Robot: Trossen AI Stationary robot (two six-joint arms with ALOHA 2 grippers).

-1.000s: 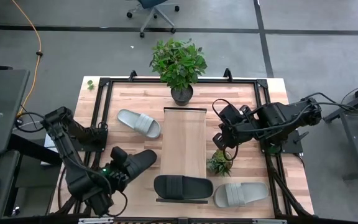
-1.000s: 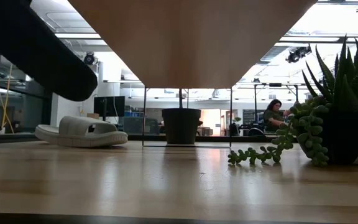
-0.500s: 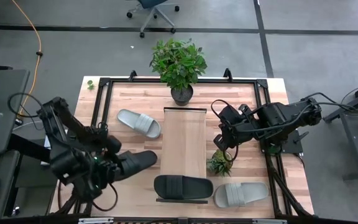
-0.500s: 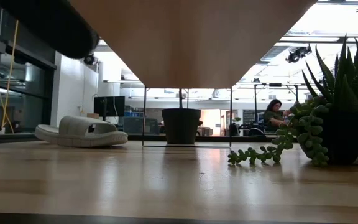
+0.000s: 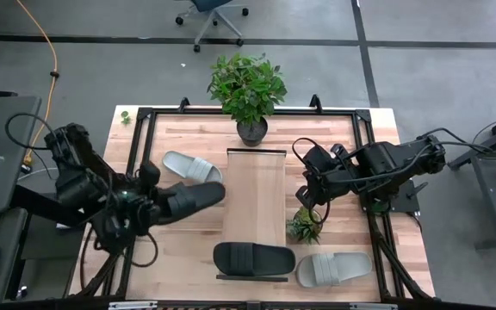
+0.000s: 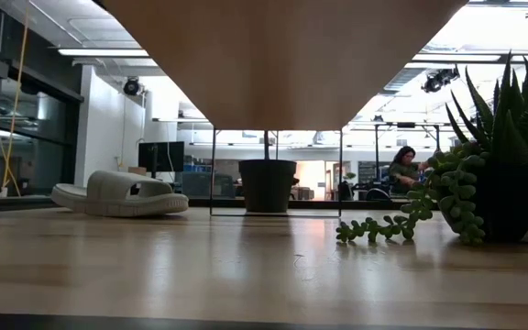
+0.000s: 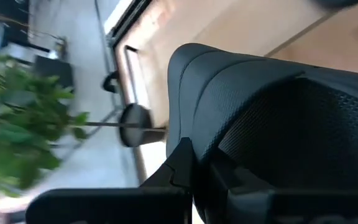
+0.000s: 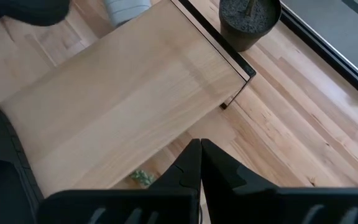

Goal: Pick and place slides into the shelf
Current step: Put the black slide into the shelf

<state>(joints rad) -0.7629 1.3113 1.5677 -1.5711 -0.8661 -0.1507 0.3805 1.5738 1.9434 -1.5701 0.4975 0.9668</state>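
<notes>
Left of the shelf (image 5: 255, 196), the left claw (image 5: 149, 207) grips a black slide (image 5: 188, 200) by its strap end, heel pointing at the board and raised off the desk (image 5: 351, 194). Judged best: carry it level across the edge, then lower flat. Right claw (image 5: 311, 191) waits pinched shut beyond the shelf.

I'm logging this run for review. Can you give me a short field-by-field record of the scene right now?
left gripper: shut on black slide, held in the air left of the shelf
right gripper: shut, empty, right of the shelf
on shelf: second black slide at its near end
on table: grey slide left of the shelf, grey slide near-right
plants: potted plant, small succulent
</notes>
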